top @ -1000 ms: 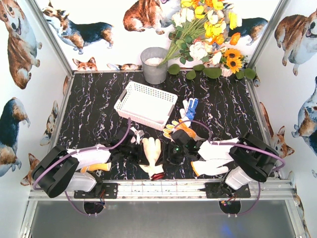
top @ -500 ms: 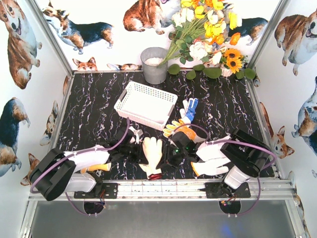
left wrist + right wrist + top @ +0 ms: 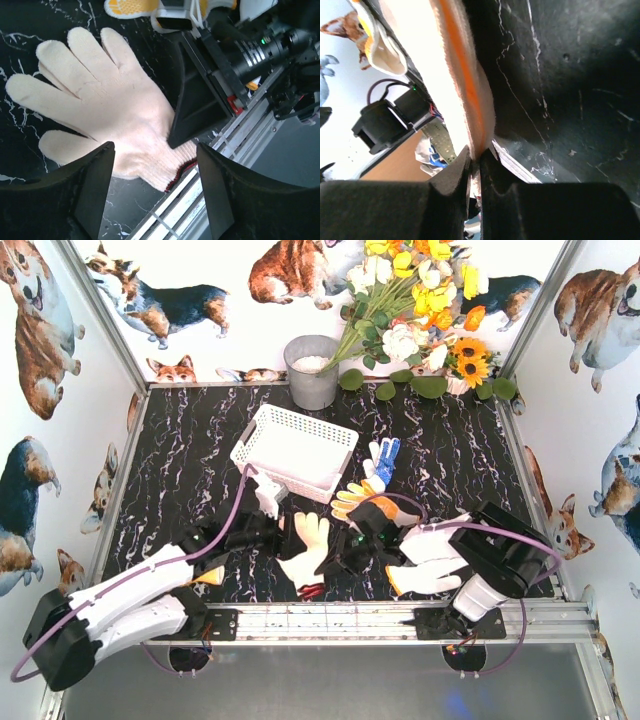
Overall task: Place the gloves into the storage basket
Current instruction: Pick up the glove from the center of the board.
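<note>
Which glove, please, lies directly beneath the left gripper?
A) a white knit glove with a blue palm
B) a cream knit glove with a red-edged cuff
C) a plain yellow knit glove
B: the left wrist view shows the cream knit glove with a red-edged cuff below the open left gripper.

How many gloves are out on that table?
5 clear: cream glove centre front, yellow glove and blue-palmed glove right of the basket, white glove under the right arm, orange glove under the left arm. More may be hidden.
</note>
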### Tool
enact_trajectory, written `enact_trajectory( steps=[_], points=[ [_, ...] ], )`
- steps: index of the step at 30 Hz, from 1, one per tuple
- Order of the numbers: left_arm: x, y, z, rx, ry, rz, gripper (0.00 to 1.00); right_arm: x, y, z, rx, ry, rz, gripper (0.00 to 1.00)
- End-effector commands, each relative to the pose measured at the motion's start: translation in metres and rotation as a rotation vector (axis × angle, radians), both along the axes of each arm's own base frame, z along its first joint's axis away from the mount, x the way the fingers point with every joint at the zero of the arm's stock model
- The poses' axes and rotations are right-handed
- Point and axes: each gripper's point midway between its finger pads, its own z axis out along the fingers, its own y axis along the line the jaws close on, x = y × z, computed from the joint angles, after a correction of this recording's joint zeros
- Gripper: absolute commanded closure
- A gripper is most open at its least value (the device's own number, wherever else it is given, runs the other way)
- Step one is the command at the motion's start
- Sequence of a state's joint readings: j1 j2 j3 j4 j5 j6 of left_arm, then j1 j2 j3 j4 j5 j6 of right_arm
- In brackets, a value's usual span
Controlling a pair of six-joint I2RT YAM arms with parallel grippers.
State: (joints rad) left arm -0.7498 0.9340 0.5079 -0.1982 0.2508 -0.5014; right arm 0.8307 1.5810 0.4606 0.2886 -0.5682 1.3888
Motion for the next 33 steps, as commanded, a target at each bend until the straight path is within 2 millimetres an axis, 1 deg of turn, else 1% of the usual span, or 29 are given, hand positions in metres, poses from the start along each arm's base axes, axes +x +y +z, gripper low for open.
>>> enact_trajectory(
  steps=[1,4,6,9,13,18,21,25,27,33],
  points=[
    [-0.001,0.000,0.012,0.077,-0.149,-0.048,0.35,0.016,0.005,0.031,0.065,0.014,-0.044,1.00],
    [-0.008,-0.008,0.019,0.155,-0.253,-0.099,0.32,0.021,0.005,0.039,0.077,0.035,-0.054,1.00],
    [-0.012,-0.011,0.020,0.225,-0.321,-0.141,0.31,0.024,0.005,0.044,0.086,0.048,-0.061,1.00],
    [-0.012,-0.015,0.018,0.288,-0.381,-0.175,0.28,0.029,0.004,0.050,0.107,0.072,-0.075,1.00],
    [-0.018,-0.026,0.014,0.317,-0.438,-0.253,0.23,0.034,0.004,0.057,0.133,0.094,-0.089,1.00],
    [-0.029,-0.041,0.012,0.281,-0.477,-0.335,0.18,0.039,0.002,0.058,0.139,0.121,-0.113,1.00],
    [-0.036,-0.046,0.004,0.278,-0.467,-0.364,0.13,0.042,0.002,0.061,0.152,0.135,-0.132,1.00],
    [-0.043,-0.049,-0.010,0.314,-0.470,-0.389,0.11,0.045,0.004,0.063,0.166,0.148,-0.145,1.00],
    [-0.042,-0.047,-0.017,0.351,-0.474,-0.384,0.10,0.045,0.005,0.063,0.175,0.159,-0.151,1.00],
    [-0.032,-0.046,-0.024,0.415,-0.482,-0.341,0.10,0.048,0.007,0.066,0.211,0.170,-0.168,1.00]
  ],
)
